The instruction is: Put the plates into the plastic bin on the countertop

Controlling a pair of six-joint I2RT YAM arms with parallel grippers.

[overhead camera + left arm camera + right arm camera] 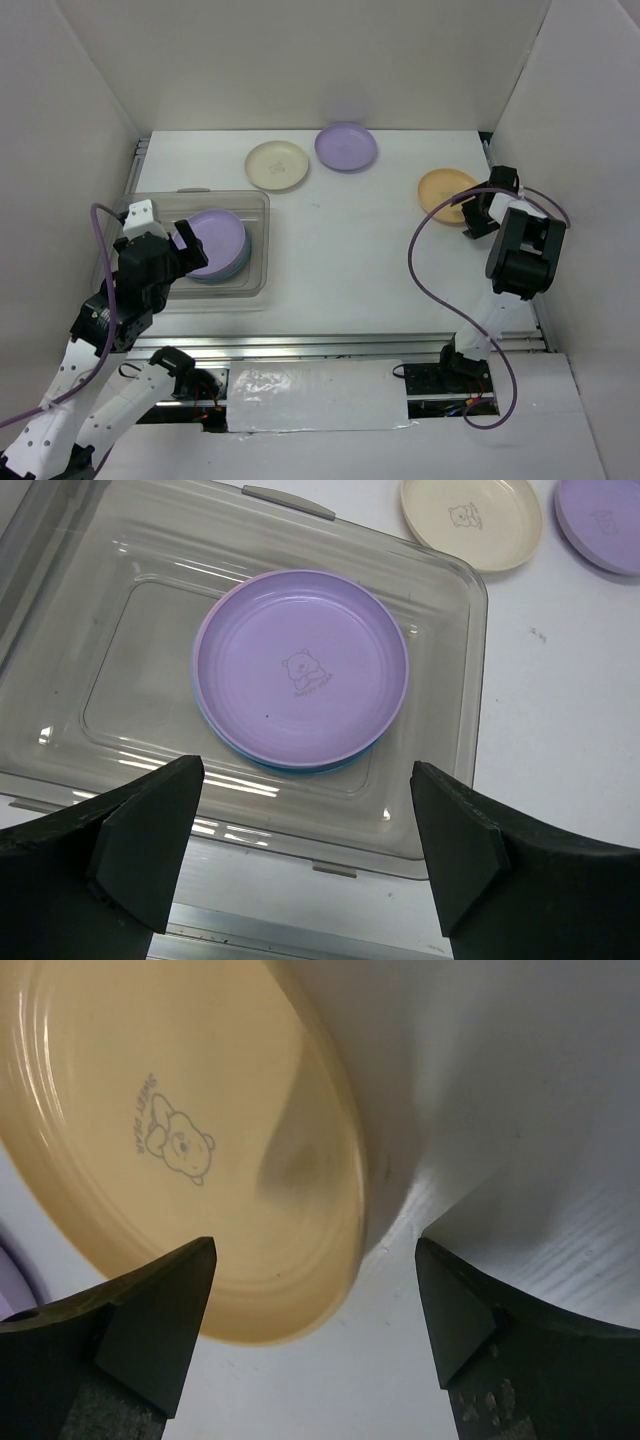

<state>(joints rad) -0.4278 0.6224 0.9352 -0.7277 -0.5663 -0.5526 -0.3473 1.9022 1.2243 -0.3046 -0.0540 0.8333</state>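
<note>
Top view, bin: a clear, shallow plastic tub with rounded corners, at the left of the flat white countertop.
Top view, stack: a round, glossy lilac plate lies in the bin on a blue plate, of which only an edge shows.
Top view, loose plates: a cream plate and a second lilac plate lie just beside each other at upper centre. An orange plate lies at the right.
Top view, left claw: over the bin's left half, at the stack's left edge.
Top view, right claw: at the orange plate's right edge.
Left wrist view, left claw: released; its black, wedge-shaped fingers stand wide apart at the lower corners, gripping nothing.
Left wrist view, lilac plate: mid-frame, above and between the fingers, smooth, with a faint bear print.
Left wrist view, bin: smoky see-through walls with streaks of glare.
Right wrist view, orange plate: fills the upper left, with a ringed rim and a bear print. Its lower right rim sits between the fingers.
Right wrist view, right claw: spread wide and holding nothing. Whether a finger touches the plate cannot be told.
</note>
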